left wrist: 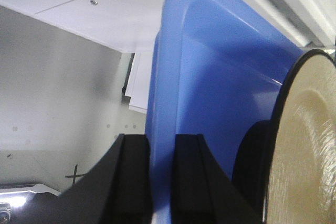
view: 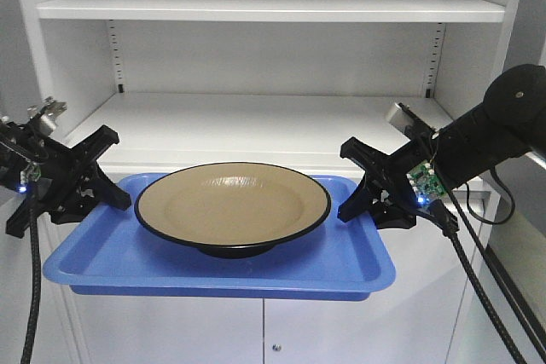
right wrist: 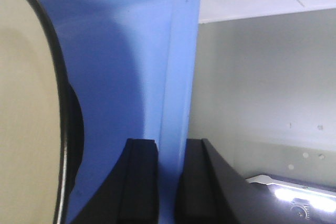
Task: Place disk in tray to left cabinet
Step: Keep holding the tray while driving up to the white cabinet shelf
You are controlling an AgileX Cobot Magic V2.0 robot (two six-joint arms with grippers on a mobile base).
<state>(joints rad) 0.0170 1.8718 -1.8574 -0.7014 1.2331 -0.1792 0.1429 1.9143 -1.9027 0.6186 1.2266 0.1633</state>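
**Colleague:** What are your grippers doing?

**Operator:** My left gripper [left wrist: 160, 182] is almost closed, its black jaws pinching the left rim of the bright blue tray [view: 213, 274]. My right gripper [right wrist: 170, 182] pinches the right rim the same way.

**Colleague:** And the disk?

**Operator:** The disk [view: 232, 202] sits mid-tray. It is round and shallow, glossy tan inside, with a black rim and a black underside. The tray hangs level in front of the cabinet [view: 256, 8], at its lower shelf [view: 256, 130].

**Colleague:** Anything unclear?

**Operator:** I cannot tell whether the tray's far edge touches that shelf. Both wrist views cut the disk off.
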